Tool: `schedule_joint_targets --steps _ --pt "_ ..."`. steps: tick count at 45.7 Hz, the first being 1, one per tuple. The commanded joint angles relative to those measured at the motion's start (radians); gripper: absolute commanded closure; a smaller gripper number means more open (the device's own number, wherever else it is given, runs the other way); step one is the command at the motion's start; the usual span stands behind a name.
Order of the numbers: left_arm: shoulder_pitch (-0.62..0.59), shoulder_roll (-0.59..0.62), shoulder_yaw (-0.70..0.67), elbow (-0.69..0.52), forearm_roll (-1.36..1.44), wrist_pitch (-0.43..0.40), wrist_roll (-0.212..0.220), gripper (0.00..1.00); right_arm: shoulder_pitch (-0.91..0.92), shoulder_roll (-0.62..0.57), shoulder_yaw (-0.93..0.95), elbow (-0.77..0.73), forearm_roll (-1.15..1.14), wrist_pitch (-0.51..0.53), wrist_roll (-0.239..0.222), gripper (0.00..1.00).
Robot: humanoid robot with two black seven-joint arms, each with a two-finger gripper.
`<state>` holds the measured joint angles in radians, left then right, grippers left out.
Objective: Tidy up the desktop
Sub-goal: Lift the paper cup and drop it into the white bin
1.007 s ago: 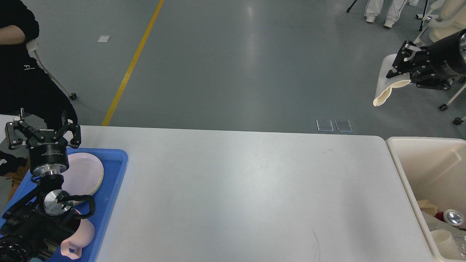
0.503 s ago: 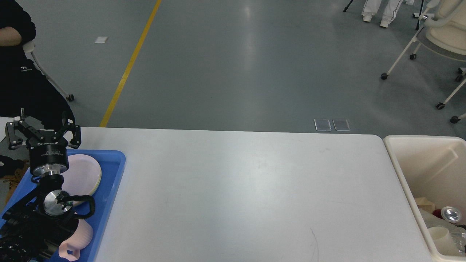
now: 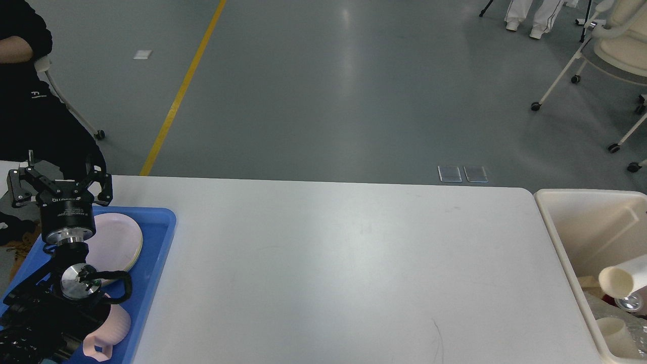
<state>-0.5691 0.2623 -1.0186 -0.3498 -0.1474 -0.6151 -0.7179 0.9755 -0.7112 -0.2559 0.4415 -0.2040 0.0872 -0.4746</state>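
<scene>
Counter (image 3: 343, 263) is the task's thing here: the big white slab filling the lower middle of your head view, blue tray (image 3: 156, 253) sitting on its left end, cream bin (image 3: 556, 237) butted against its right edge. Matte, smooth, rounded far corners, faint scuffs and one thin dark scratch near the front right. Nothing loose shows on its open span.

Handling, my read: rigid, heavy, not something you lift or grip. Treat it as a fixed surface; anything on it will slide easily on that finish. So your grabs go on items, not the slab.

In the tray: stacked pale plates (image 3: 119, 242) and a pink ribbed cup (image 3: 108, 333) lying on its side. Plates look hard and slick, likely breakable; take them by the rim. Cup looks light; its handle loop or wall would do.

Left pincer (image 3: 59, 184) stands above the tray's far left corner, fingers spread wide, holding nothing. Right pincer isn't in view.

Bin holds a white tube-like cup (image 3: 619, 280) angled in from the right edge, plus assorted trash below it.
</scene>
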Motion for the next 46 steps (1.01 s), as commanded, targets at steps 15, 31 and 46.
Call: schedule_joint_targets --steps 15,31,46 --pt "0.000 0.000 0.000 0.000 0.000 0.000 0.000 0.04 -0.043 0.044 0.726 0.019 0.051 0.005 0.033 0.00" --pt "0.000 0.000 0.000 0.000 0.000 0.000 0.000 0.04 -0.211 0.117 1.238 0.298 0.052 0.020 0.574 0.00" --pt "0.000 0.000 0.000 0.000 -0.001 0.000 0.000 0.04 -0.294 0.320 1.274 0.287 0.052 0.008 0.676 0.00"
